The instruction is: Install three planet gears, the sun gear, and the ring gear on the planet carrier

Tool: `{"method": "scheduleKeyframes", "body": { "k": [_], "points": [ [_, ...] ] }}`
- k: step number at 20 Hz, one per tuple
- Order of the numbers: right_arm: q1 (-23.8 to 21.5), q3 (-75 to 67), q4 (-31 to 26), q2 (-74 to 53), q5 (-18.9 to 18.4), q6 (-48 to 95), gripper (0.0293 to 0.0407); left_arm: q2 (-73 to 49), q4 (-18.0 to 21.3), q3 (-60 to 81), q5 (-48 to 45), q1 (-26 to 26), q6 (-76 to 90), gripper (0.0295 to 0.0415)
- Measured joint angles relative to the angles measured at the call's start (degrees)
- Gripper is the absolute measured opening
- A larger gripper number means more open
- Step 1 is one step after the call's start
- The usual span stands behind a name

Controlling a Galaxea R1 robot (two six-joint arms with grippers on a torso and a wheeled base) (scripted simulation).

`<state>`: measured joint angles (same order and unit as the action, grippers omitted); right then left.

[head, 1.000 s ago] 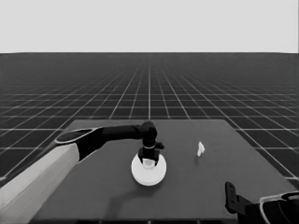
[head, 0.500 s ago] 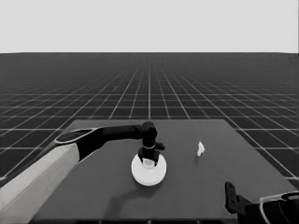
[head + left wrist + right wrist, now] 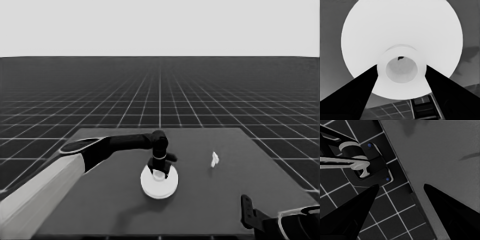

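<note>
Gripping the raised centre hub of the larger round part (image 3: 402,47), the left gripper (image 3: 159,171) is seen clenched on it, one finger on each side of the hub in the left wrist view, with the hub's bore visible between them. The part is held over the middle of the surface (image 3: 100,210), and only one white disc is seen there in the head view; the smaller round part and the gears are not visible, so they are judged to be hidden underneath, with the task taken to be at the final seating step. Whether the disc is fully down or a little above its seat cannot be told. For the step to be done well, the disc should be kept level and centred, lowered straight, and eased with a slight twist if teeth are felt to bind; release should be made only once it sits flat, and the fingers withdrawn straight up so the stack is not dragged. The thin white piece (image 3: 214,159) stands well apart to the right. The right gripper (image 3: 400,202) is parked released past the near right corner.
</note>
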<state>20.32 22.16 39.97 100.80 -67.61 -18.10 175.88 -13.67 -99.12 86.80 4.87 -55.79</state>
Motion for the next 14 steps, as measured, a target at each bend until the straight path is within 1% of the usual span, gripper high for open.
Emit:
{"method": "scheduleKeyframes", "body": {
  "k": [14],
  "points": [
    [0.0, 0.0, 0.0, 0.0, 0.0, 0.0, 0.0385, 0.0, 0.0, 0.0, 0.0, 0.0, 7.0, 0.0348]
  ]
}}
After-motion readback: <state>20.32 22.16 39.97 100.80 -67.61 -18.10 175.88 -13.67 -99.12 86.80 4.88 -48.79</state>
